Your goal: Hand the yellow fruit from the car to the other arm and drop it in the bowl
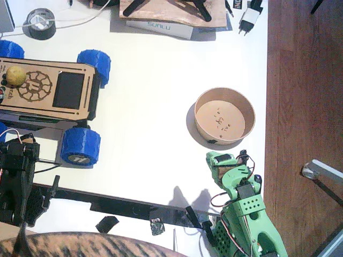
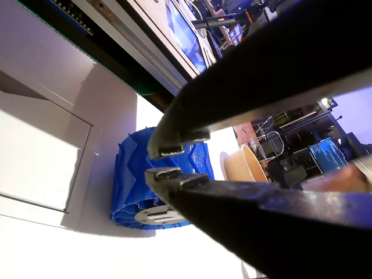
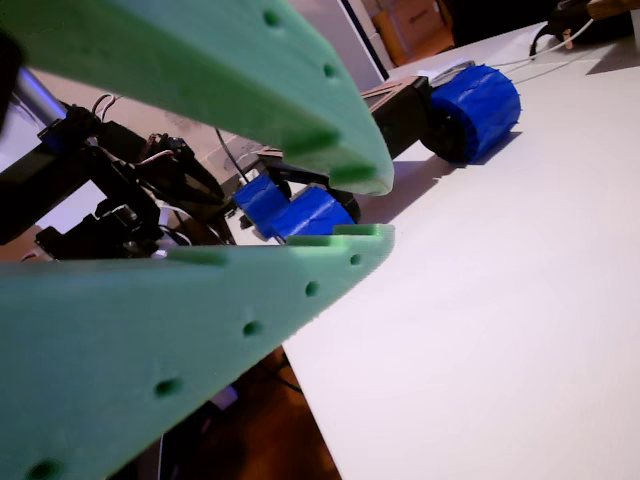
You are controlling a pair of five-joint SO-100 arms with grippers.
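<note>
Black left tool [image 2: 165, 164] and green right tool [image 3: 365, 208] nearly closed, empty; small yellow-green fruit [image 1: 15, 75] rides wooden blue-wheeled car [image 1: 53, 91], nine o'clock of tan paper bowl [image 1: 224, 118].

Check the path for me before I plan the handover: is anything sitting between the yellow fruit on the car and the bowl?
Nothing visible blocks it. The yellow fruit rests on the car; only bare white table lies between the car and the bowl.

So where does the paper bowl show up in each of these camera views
Fixed view: the bowl sits right of centre on the white table, empty, ahead of the green right gripper.
A wrist view, black jaws: bowl right of centre, beyond a blue wheel.
A wrist view, green jaws: not in it.
Shared landmark: the car's blue wheels.
</note>
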